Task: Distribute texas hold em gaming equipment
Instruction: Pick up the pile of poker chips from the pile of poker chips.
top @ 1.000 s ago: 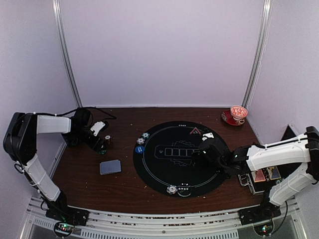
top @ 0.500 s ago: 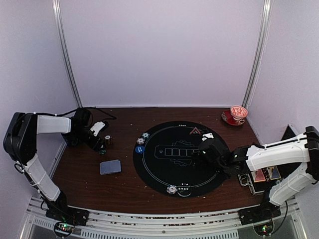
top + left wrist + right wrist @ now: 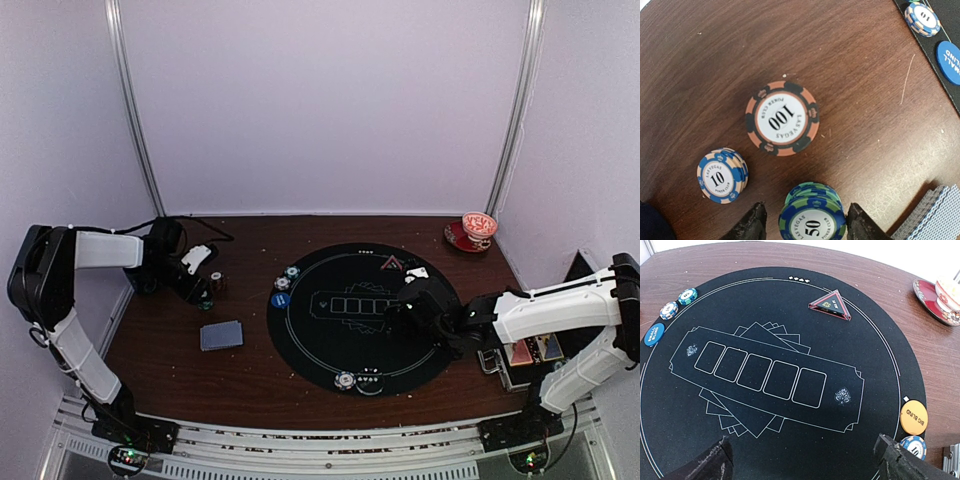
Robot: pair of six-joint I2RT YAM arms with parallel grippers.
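Observation:
In the left wrist view my left gripper (image 3: 807, 220) is open, its fingertips (image 3: 754, 222) on either side of a blue-green "50" chip stack (image 3: 812, 212) on the wood. An orange-black "100" chip (image 3: 782, 118) and a blue "10" stack (image 3: 721, 175) lie beyond it. Grey-blue-backed cards (image 3: 935, 215) lie at the right. My right gripper (image 3: 802, 465) is open and empty above the black round mat (image 3: 765, 440). The mat bears the red triangle marker (image 3: 830, 305), an orange Big Blind disc (image 3: 913, 417), a blue Small Blind disc (image 3: 654, 334) and small chips (image 3: 669, 310).
The top view shows my left gripper (image 3: 204, 296), my right gripper (image 3: 398, 316) and the card deck (image 3: 221, 335). Two chips (image 3: 345, 380) sit at the mat's near edge. The red-patterned cup and saucer (image 3: 478, 230) stand back right. A small metal case (image 3: 520, 358) lies under the right arm.

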